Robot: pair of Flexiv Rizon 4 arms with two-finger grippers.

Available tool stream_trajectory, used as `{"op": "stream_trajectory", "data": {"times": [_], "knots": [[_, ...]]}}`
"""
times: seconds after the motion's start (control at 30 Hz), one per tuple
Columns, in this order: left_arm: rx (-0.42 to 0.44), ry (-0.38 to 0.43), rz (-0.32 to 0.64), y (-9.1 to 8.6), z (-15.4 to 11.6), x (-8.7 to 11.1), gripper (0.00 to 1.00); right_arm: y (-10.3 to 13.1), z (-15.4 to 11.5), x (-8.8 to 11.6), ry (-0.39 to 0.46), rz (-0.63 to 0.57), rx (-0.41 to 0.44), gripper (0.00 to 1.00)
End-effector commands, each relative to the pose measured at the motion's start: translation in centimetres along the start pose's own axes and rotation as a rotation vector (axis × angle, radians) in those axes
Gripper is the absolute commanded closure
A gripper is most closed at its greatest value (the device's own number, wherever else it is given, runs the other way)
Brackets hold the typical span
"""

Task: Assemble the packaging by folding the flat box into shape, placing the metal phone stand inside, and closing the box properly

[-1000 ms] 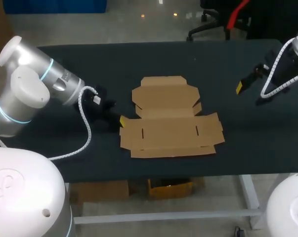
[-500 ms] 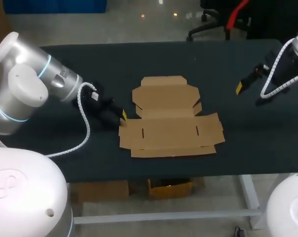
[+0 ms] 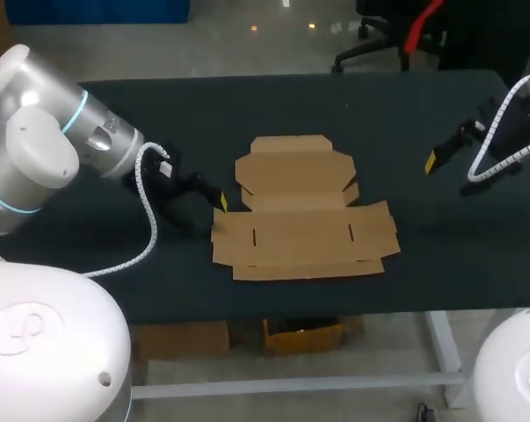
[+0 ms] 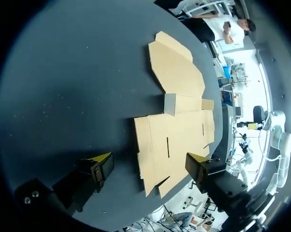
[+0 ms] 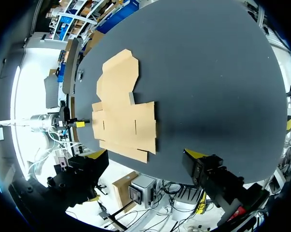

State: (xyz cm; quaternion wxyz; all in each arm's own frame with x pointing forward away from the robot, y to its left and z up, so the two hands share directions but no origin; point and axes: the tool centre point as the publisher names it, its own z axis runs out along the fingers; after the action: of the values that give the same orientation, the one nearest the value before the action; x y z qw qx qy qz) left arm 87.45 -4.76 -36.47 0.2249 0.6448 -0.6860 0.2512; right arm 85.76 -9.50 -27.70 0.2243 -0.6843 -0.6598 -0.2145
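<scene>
The flat cardboard box lies unfolded in the middle of the dark table, also seen in the left wrist view and the right wrist view. My left gripper is at the cardboard's left edge, low over the table. Its fingers are open, with the sheet's near corner showing between the yellow tips and not gripped. My right gripper hangs open over bare table well to the right of the box, nothing between its fingers. No metal phone stand shows in any view.
The dark table has bare surface behind the box and on both sides. The box's front flap lies close to the table's front edge. A white cable loops off my left wrist.
My left gripper has gone from shut to wide open and shifted slightly toward the far side along the box's left edge. My right gripper drifted a little to the right. The box has not moved.
</scene>
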Motion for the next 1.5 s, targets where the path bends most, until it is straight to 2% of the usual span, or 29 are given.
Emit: {"op": "stream_trajectory", "data": {"times": [0.03,0.33,0.4,0.63,0.73,0.83,0.9,1.0,1.03,1.1,1.33,1.37,1.43,1.5], "knots": [[0.0,0.006,-0.013,-0.1,0.2,-0.2,0.0,-0.3,-0.1,-0.1,0.003,0.001,-0.003,0.0],[0.043,-0.043,-0.079,2.3,-2.4,0.6,0.0,-1.8,-0.4,-0.2,-0.001,0.036,0.004,0.0],[0.053,-0.047,-0.089,2.9,-3.2,0.7,0.1,-2.2,-0.4,-0.2,-0.005,0.047,0.01,0.0],[0.086,-0.091,-0.132,5.0,-4.8,1.2,0.07,-3.4,-0.6,-0.4,-0.016,0.074,0.026,0.0],[0.091,-0.111,-0.167,5.5,-5.2,1.3,0.13,-3.7,-0.7,-0.4,-0.027,0.087,0.029,0.0],[0.1,-0.119,-0.175,6.0,-5.5,1.6,0.21,-3.9,-0.9,-0.5,-0.027,0.09,0.027,0.0],[0.105,-0.119,-0.176,6.3,-5.8,1.8,0.34,-4.1,-1.0,-0.6,-0.027,0.094,0.026,0.0],[0.113,-0.128,-0.182,6.6,-6.0,2.0,0.4,-4.3,-1.2,-0.6,-0.033,0.096,0.019,0.0],[0.115,-0.131,-0.181,6.7,-6.1,2.1,0.51,-4.4,-1.3,-0.7,-0.034,0.091,0.012,0.0],[0.116,-0.134,-0.18,6.9,-6.3,2.3,0.57,-4.6,-1.5,-0.6,-0.039,0.082,0.001,0.0],[0.113,-0.156,-0.191,7.0,-6.8,2.9,0.58,-5.1,-1.8,-0.9,-0.044,0.079,-0.009,0.0],[0.114,-0.162,-0.193,7.0,-7.0,3.1,0.62,-5.2,-2.0,-0.9,-0.053,0.074,-0.01,0.0],[0.106,-0.171,-0.196,7.1,-7.2,3.3,0.81,-5.4,-2.2,-0.9,-0.066,0.06,-0.006,0.0],[0.106,-0.194,-0.203,7.1,-7.3,3.6,0.87,-5.8,-2.3,-0.8,-0.087,0.044,-0.003,0.0]]}}
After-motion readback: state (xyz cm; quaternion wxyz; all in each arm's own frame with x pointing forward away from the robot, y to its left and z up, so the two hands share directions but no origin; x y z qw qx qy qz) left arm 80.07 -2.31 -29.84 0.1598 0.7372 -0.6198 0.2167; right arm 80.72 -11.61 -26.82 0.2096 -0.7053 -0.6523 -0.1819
